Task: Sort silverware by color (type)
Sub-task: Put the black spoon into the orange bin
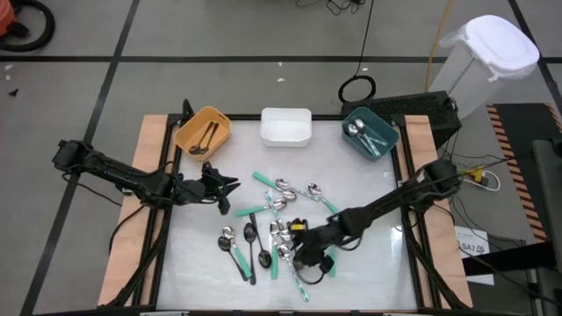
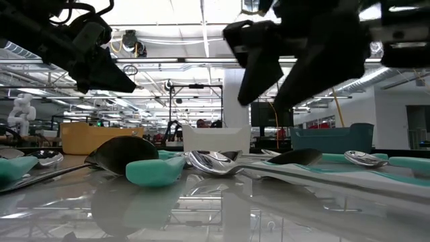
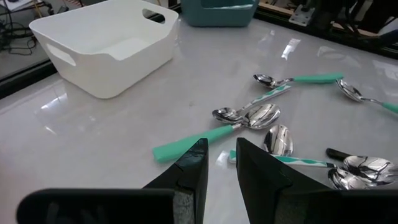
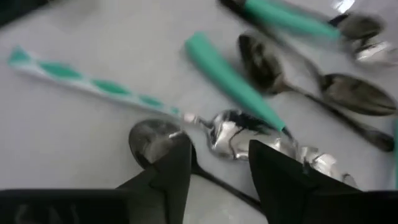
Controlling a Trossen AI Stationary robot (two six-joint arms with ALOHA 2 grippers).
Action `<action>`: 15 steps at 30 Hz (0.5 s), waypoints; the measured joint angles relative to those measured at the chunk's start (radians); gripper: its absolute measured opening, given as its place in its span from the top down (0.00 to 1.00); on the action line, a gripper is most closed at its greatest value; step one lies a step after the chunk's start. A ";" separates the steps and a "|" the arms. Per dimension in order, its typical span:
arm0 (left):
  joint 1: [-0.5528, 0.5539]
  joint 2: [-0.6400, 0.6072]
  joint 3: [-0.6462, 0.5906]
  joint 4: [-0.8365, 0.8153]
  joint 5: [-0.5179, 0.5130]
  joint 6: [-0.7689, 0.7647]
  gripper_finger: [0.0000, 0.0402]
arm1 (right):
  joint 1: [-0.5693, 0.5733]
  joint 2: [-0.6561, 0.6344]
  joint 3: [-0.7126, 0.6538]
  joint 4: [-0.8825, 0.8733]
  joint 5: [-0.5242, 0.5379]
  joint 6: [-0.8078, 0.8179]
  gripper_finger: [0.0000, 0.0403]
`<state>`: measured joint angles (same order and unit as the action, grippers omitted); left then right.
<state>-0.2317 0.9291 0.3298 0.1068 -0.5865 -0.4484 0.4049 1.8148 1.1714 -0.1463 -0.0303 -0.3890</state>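
Only about 4 spoons sit binned; the rest lie below the white bin, where the right gripper hovers parted, empty.

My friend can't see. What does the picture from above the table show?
Spoons lie scattered on a white table, the right gripper low over them. The left gripper waits nearby; orange, white and teal bins line the far edge.

A robotics lab or large open workshop: in the low view, exposed ceiling ducts and strip lights run across the top, a white humanoid robot stands at far left, and equipment racks fill the centre background.
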 joint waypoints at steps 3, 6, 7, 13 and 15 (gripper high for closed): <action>0.000 0.000 0.000 -0.004 0.000 -0.003 0.79 | 0.000 0.065 0.108 -0.144 0.001 -0.067 0.66; 0.000 0.000 0.000 -0.008 0.000 -0.006 0.79 | 0.000 0.116 0.196 -0.254 0.002 -0.105 0.69; 0.000 0.000 0.000 -0.007 0.000 -0.006 0.79 | 0.000 0.131 0.218 -0.285 0.002 -0.121 0.70; 0.000 0.000 0.000 -0.015 0.000 -0.006 0.79 | 0.000 0.170 0.288 -0.383 0.000 -0.218 0.71; 0.000 0.000 0.000 -0.015 0.000 -0.005 0.79 | 0.000 0.168 0.290 -0.381 0.000 -0.248 0.70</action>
<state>-0.2317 0.9295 0.3301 0.0922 -0.5861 -0.4533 0.4053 1.9831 1.4616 -0.5274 -0.0303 -0.6368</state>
